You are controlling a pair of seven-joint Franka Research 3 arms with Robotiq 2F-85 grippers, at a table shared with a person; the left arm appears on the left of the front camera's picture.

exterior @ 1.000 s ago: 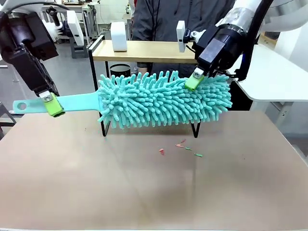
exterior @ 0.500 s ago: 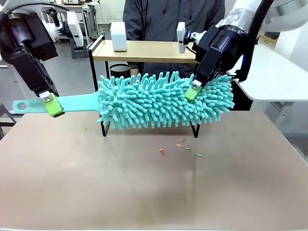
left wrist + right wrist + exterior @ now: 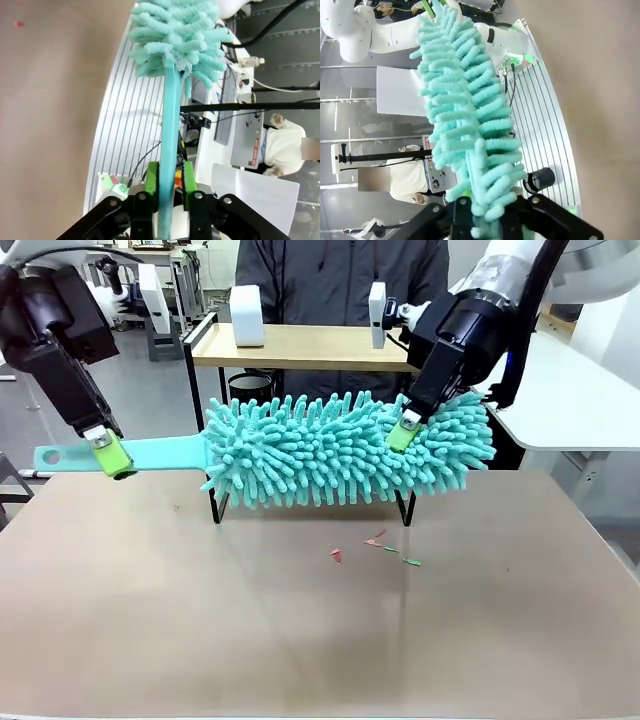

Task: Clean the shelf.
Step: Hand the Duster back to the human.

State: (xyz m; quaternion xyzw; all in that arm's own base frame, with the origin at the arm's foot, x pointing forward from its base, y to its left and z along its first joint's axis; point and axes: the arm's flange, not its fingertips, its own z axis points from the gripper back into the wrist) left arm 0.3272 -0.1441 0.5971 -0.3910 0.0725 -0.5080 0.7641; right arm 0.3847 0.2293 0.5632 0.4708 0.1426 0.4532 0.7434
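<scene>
A teal fluffy duster (image 3: 340, 450) hangs level in front of the shelf (image 3: 300, 344), hiding its lower board. The shelf's black legs (image 3: 214, 506) stand on the table behind the duster. My left gripper (image 3: 110, 456) is shut on the duster's flat teal handle (image 3: 160, 453) near its end. In the left wrist view the green pads (image 3: 152, 182) press both sides of the handle (image 3: 169, 150). My right gripper (image 3: 403, 430) is shut on the duster's head near its right end. The fronds (image 3: 465, 110) rise from my right gripper (image 3: 480, 220).
One white object stands on the shelf's top board. A person (image 3: 330, 280) stands behind the shelf. Small coloured scraps (image 3: 336, 555) (image 3: 411, 562) lie on the tan table (image 3: 300, 640) in front of the shelf. A white table (image 3: 570, 390) is at the right.
The duster has shifted slightly to the right and its handle has risen a little. My right gripper stayed almost in place. The person behind stepped to the left.
</scene>
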